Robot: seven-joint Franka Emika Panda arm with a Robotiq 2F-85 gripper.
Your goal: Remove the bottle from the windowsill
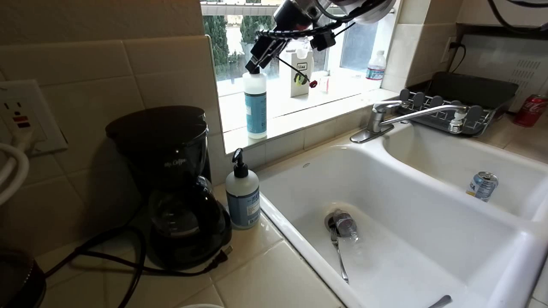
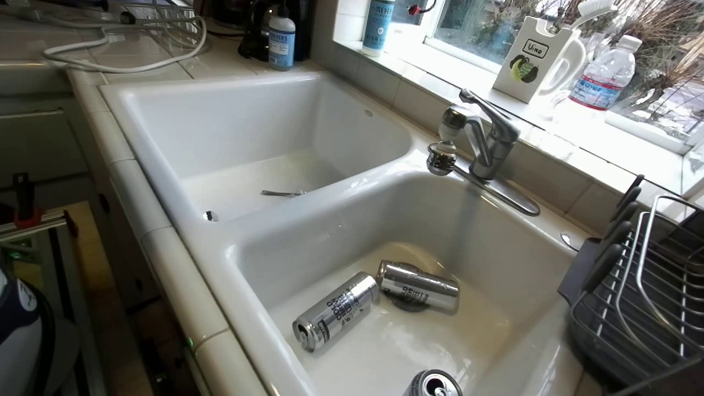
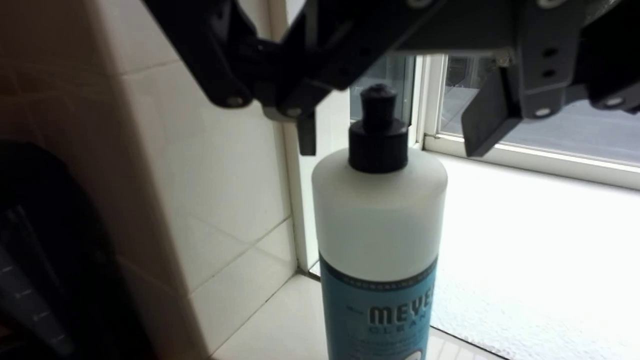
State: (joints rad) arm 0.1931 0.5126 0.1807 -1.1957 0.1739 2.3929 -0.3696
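Note:
The bottle (image 1: 256, 112), with a teal-blue label, pale shoulder and narrow black cap, stands upright on the windowsill (image 1: 295, 119) at its end by the coffee maker. Its lower part shows in an exterior view (image 2: 378, 26), its top cut off by the frame edge. In the wrist view the bottle (image 3: 380, 225) stands in the middle on the windowsill (image 3: 275, 320), its base out of frame. My gripper (image 1: 252, 68) is right at the bottle's top. In the wrist view the gripper's fingers (image 3: 395, 142) are spread wide, one on each side of the cap, with gaps; how deep they reach is unclear.
A black coffee maker (image 1: 171, 171) and a shorter blue pump bottle (image 1: 243, 196) stand below the sill. A white container (image 2: 536, 60) and a water bottle (image 2: 602, 77) stand farther along the sill. The faucet (image 2: 495, 137) rises behind the double sink (image 2: 264, 220). A dish rack (image 2: 649, 286) stands beyond.

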